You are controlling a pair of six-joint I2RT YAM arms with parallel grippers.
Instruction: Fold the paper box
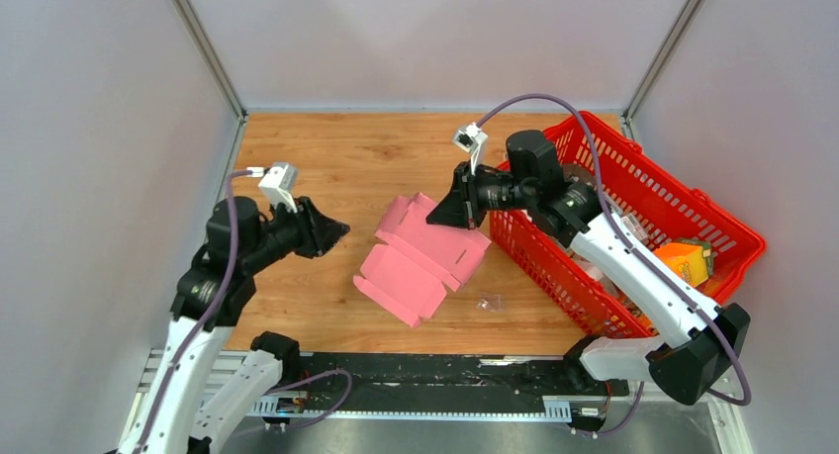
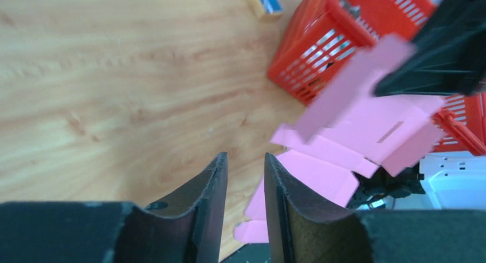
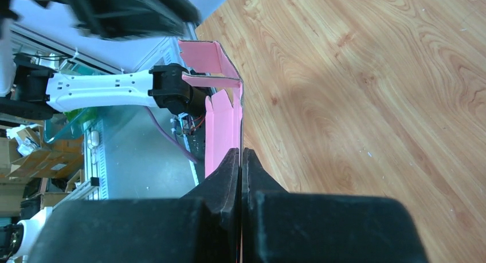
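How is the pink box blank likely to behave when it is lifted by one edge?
Probably floppy: the box is a thin creased sheet, and its flaps stand at different angles. Likely very light, since the right tool holds it by one edge alone. It may fold up rather than lift flat.

paper box (image 1: 425,261): pink | basket (image 1: 643,177): red, slotted | table (image 1: 336,157): light woodgrain

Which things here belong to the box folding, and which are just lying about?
Job: paper box; right claw, shut on its edge; left claw, open, empty.
Lying about: red basket; orange pack inside it; small clear scrap on the table.
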